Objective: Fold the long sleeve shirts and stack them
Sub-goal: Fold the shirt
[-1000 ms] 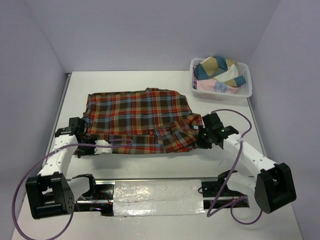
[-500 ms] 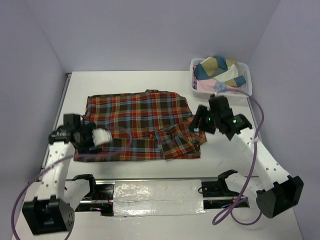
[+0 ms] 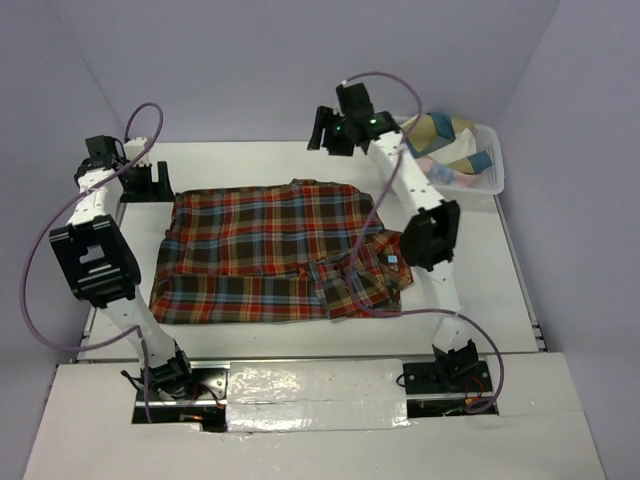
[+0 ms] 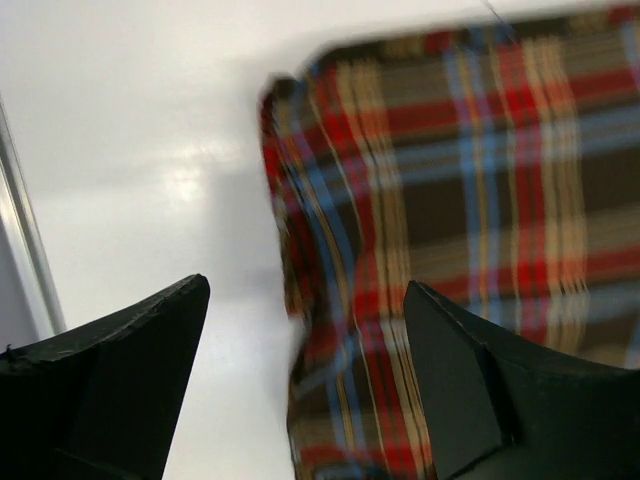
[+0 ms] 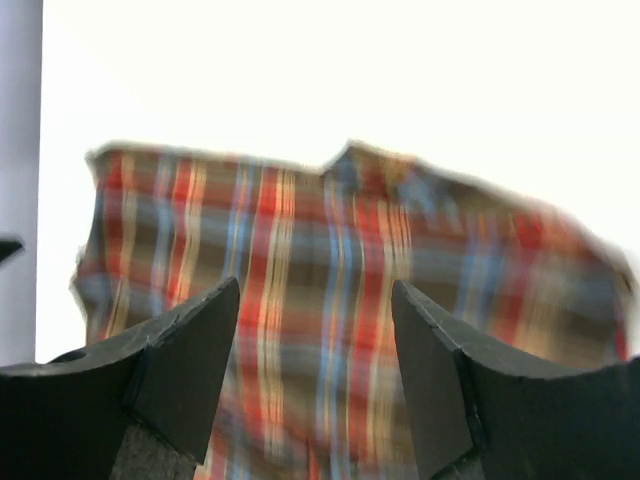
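The plaid shirt [image 3: 270, 250] lies folded flat in the middle of the tabletop [image 3: 250, 160]. The left claw [image 4: 305, 295] hangs over the shirt's far left corner, jaws wide apart and empty. The right claw [image 5: 315, 290] hangs high near the far edge, jaws apart, holding nothing. A white basket [image 3: 497, 181] sits in the far right corner.

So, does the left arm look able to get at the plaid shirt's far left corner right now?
Probably yes: the left arm hangs with open fingers near that corner of the shirt, and nothing covers it or stands between them.
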Tool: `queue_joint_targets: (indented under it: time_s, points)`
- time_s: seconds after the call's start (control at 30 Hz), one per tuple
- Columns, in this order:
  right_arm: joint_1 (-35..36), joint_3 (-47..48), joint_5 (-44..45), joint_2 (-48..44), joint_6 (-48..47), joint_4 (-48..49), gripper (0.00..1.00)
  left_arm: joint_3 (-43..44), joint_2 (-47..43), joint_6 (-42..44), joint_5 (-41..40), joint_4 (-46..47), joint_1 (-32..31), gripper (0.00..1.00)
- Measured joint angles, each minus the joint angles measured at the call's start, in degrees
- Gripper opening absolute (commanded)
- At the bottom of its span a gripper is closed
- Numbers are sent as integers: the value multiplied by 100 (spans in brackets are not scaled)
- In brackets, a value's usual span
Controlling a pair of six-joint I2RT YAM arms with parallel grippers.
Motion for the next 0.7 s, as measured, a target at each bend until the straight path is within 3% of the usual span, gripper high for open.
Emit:
queue_joint_targets:
  time_s: [0.07, 0.13, 0.23, 0.33, 0.7]
  points:
    - [2, 1001, -72, 1128, 164, 57, 70, 337, 564, -315, -101, 284, -17, 99]
    - [4, 970, -109, 1690, 455, 22, 70, 669, 1106, -527, -160, 570, -20, 99]
    - [13, 208, -22, 1928, 881, 162, 71, 1084, 1823, -800, -186, 802, -20, 99]
    - [50, 752, 275, 2463, 1086, 256, 71, 1349, 2367, -1043, -162, 997, -20, 99]
    - [361, 498, 960, 2260, 981, 1515, 67, 1161, 2441, -1314, 391, 1622, -229, 99]
